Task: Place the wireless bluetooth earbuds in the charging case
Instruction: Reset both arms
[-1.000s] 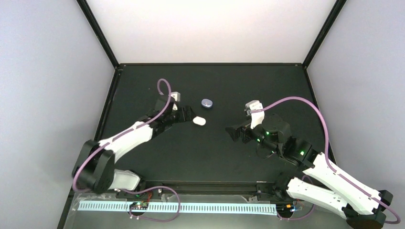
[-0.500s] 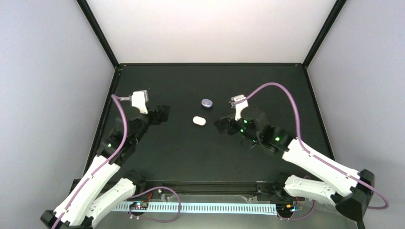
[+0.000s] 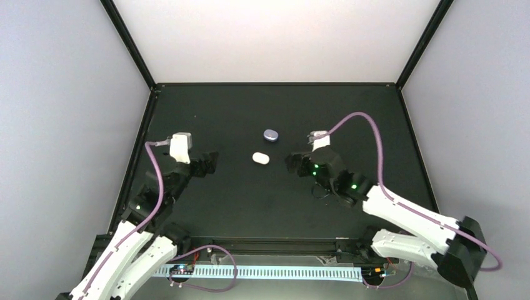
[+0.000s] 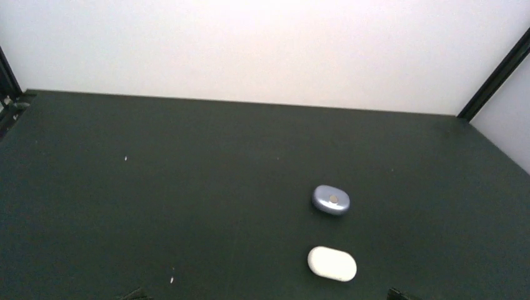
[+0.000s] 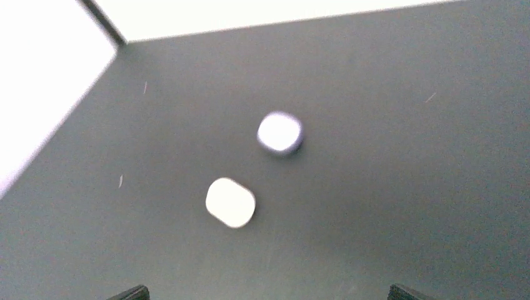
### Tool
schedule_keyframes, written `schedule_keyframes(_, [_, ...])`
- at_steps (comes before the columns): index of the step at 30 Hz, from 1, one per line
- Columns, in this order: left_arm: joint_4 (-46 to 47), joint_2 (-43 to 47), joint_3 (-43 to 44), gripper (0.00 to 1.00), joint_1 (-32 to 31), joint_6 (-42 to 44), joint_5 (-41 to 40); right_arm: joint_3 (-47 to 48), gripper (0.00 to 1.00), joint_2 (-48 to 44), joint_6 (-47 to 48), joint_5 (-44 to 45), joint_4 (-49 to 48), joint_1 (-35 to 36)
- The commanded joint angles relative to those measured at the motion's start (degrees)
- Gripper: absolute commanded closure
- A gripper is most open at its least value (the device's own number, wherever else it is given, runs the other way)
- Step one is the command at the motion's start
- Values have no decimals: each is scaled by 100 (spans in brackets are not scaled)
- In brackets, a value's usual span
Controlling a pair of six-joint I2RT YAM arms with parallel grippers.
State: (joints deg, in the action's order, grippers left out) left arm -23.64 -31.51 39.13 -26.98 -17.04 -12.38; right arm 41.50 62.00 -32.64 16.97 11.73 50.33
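2 shut charging cases lie apart on the black table (image 3: 250, 206): a bluish-purple case (image 3: 270, 134) and, nearer the arms, a white case (image 3: 260, 158). The earbuds are hidden. The left gripper (image 3: 210, 164) and right gripper (image 3: 292, 164) flank them, both spread wide and holding nothing.

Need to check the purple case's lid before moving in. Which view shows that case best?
Left wrist view: the purple case is sharp, looks closed, with a small round mark on top. The right wrist view shows it blurred and washed out; the top view shows only a tiny oval.
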Motion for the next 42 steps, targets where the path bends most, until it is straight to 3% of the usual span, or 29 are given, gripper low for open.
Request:
schedule_keyframes(1, [224, 466, -45, 1, 22, 154, -137, 332, 0, -853, 306, 2405, -22, -54])
schedule_keyframes(4, [238, 413, -16, 1, 9, -7, -421, 477, 0, -1379, 1349, 3296, 56, -53])
schedule_keyframes(8, [336, 290, -68, 1, 10, -245, -799, 330, 0, -2103, 1896, 3773, 62, -70])
schedule_keyframes(11, [358, 119, -38, 1, 9, -157, -887, 209, 0, -2515, 1468, 2966, 553, -443])
schedule_keyframes(15, [404, -11, -44, 1, 19, 110, -807, 81, 0, -2621, 499, 1519, 1120, -1503])
schedule_keyframes(21, [555, -50, -154, 1, 11, 206, -744, -177, 0, -3007, -504, 553, 1489, -2968])
schedule_keyframes(30, [667, -278, -192, 1, 15, 167, -277, -365, 0, -4174, 667, 548, 1482, -2871])
schedule_keyframes(42, [712, -262, -209, 1, 18, 35, -243, -616, 0, -4286, 549, 685, 1568, -2866])
